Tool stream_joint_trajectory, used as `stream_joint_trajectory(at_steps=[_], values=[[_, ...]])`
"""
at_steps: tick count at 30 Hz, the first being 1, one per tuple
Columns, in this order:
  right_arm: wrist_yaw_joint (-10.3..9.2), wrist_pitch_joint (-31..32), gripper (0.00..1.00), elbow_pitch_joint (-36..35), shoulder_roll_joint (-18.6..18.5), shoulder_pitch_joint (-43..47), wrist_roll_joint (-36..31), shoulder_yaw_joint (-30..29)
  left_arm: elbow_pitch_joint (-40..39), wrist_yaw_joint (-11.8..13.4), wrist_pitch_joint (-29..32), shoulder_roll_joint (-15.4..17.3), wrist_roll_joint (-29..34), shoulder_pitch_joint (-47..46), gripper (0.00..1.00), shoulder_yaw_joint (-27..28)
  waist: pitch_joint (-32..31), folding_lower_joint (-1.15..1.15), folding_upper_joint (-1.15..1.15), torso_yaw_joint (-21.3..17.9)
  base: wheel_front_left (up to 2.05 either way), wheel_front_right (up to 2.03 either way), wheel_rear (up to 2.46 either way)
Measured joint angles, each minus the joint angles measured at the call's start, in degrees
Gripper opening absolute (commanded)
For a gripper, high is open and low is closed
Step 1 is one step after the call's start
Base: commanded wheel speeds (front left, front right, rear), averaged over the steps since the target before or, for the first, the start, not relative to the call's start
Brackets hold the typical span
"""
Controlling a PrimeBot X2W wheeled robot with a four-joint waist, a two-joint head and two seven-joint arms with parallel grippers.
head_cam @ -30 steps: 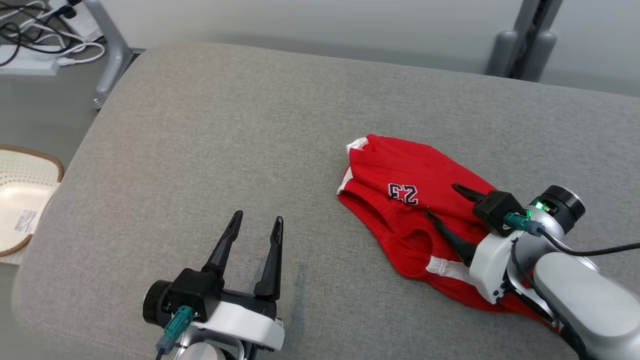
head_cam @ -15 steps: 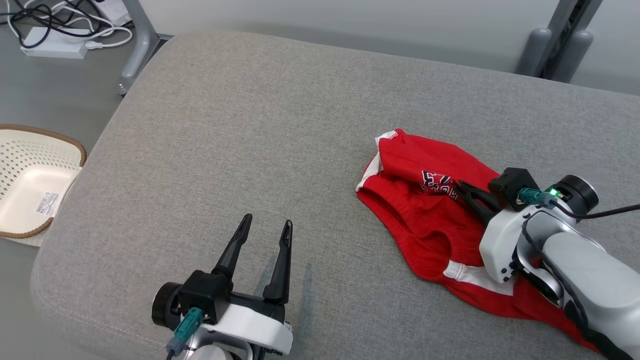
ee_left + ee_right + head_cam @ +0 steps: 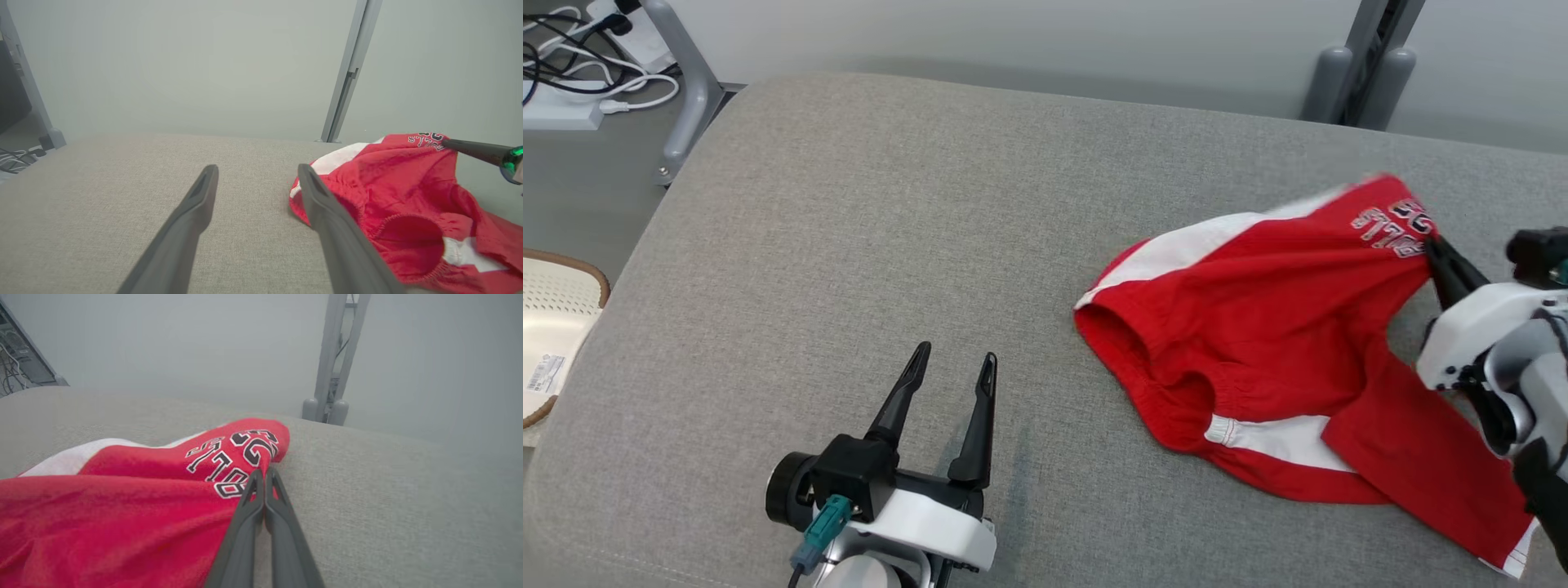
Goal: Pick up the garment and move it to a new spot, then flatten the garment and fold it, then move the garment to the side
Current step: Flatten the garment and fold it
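Observation:
The garment (image 3: 1282,327) is a pair of red sports shorts with white trim and black-and-white lettering, spread over the right half of the grey cushion (image 3: 890,212). My right gripper (image 3: 1429,245) is shut on the garment's lettered edge and holds that part lifted toward the far right. In the right wrist view its fingers (image 3: 261,486) are pressed together on the red cloth (image 3: 122,506) beside the lettering. My left gripper (image 3: 952,363) stands open near the front of the cushion, left of the garment and apart from it. In the left wrist view the garment (image 3: 392,196) lies right of the open fingers (image 3: 196,204).
A white perforated basket (image 3: 551,327) with a brown rim sits on the floor at the left. Cables and a power strip (image 3: 572,90) lie by a grey metal leg at the far left. Grey posts (image 3: 1356,73) stand behind the cushion. The cushion's left half is bare fabric.
My right gripper shut on the garment and pulled its lettered part up and toward the far right, unfolding the cloth. The head camera shifted. My left gripper stayed open in place.

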Motion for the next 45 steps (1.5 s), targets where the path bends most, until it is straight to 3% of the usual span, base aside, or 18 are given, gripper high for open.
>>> stream_joint_trajectory(at_steps=[6, 7, 8, 18, 24, 30, 39, 41, 45], values=[[0.0, -1.1, 0.0, 10.0, 0.7, -1.2, 1.6, -7.7, 0.2, -0.2, 0.0, 0.0, 0.3, -0.5, 1.0, 0.0, 0.7, 0.0, 0.0, -0.9, 0.0, 0.0, 0.0], [0.0, -1.4, 0.4, 11.3, 0.8, -1.4, 1.5, -8.2, 0.2, -0.2, 0.0, 0.0, 0.3, -0.5, 1.0, 0.0, 0.7, 0.0, 0.0, -1.0, 0.0, 0.0, 0.0], [0.0, -1.7, 1.0, 12.2, 0.8, -1.7, 0.9, -8.6, 0.3, -0.2, 0.0, 0.0, 0.3, -0.5, 1.0, 0.0, 0.8, 0.0, 0.0, -1.0, 0.0, 0.0, 0.0], [-0.01, -2.9, 1.0, 10.6, 3.4, -3.4, -3.4, -9.8, 0.8, -0.6, 0.0, 0.0, 1.1, -0.6, 1.0, 1.5, -0.8, 0.0, 0.0, -4.4, 0.0, 0.0, 0.0], [-0.01, -2.9, 1.0, -3.7, 2.1, -0.8, -9.3, -14.4, 0.2, -0.9, 0.0, 0.0, 1.5, -0.6, 1.0, 3.0, -2.6, 0.0, 0.0, -8.0, 0.0, 0.0, 0.0], [0.0, -2.9, 1.0, -21.8, 3.4, 10.1, -17.9, -18.8, -0.7, -0.9, 0.0, 0.0, 1.5, -0.2, 1.0, 5.4, -4.4, 0.0, 0.0, -12.0, 0.0, 0.0, 0.0], [-0.01, -3.1, 1.0, -40.6, 10.7, 27.5, -28.7, -25.9, -1.0, -1.0, 0.0, 0.0, 1.6, 1.0, 1.0, 7.9, -6.3, 0.0, 0.0, -16.8, 0.0, 0.0, 0.0], [-0.01, -3.1, 1.0, -43.7, 13.4, 31.6, -30.1, -28.2, -1.6, -0.8, 0.0, 0.0, 1.9, 1.1, 1.0, 9.6, -6.4, 0.0, 0.0, -17.8, 0.0, 0.0, 0.0], [0.0, -3.1, 1.0, -45.5, 14.7, 34.1, -30.8, -29.7, -1.1, -0.8, 0.0, 0.0, 2.4, 2.1, 1.0, 10.3, -6.1, 0.0, 0.0, -18.5, 0.0, 0.0, 0.0]])
